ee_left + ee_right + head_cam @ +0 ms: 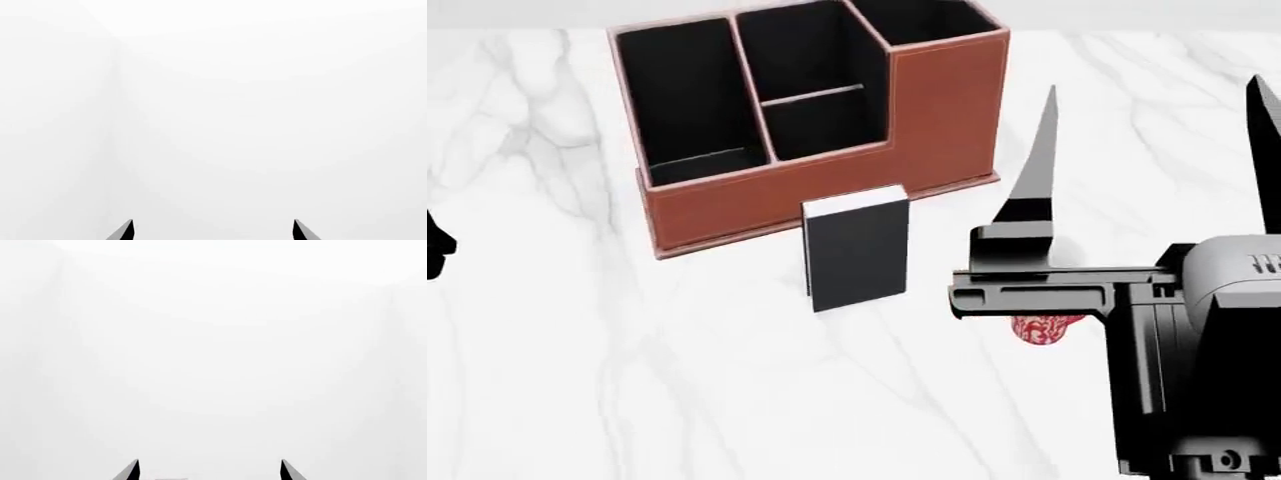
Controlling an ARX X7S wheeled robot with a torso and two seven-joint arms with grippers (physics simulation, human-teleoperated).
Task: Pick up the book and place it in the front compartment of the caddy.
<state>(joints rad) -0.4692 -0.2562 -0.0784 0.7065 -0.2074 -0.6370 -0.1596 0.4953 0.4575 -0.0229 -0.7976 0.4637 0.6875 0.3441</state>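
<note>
On my head view the book point(856, 249) stands upright on the desk point(627, 380), just in front of the caddy point(827, 180), which sits toward the desk's far edge. The front compartment point(822, 122) holds nothing. My right gripper point(1154, 150) hangs right of the book, fingers wide apart, with a mug point(1044, 328) partly hidden beneath it. My left gripper point(213, 231) also shows its tips apart, facing blank white.
</note>
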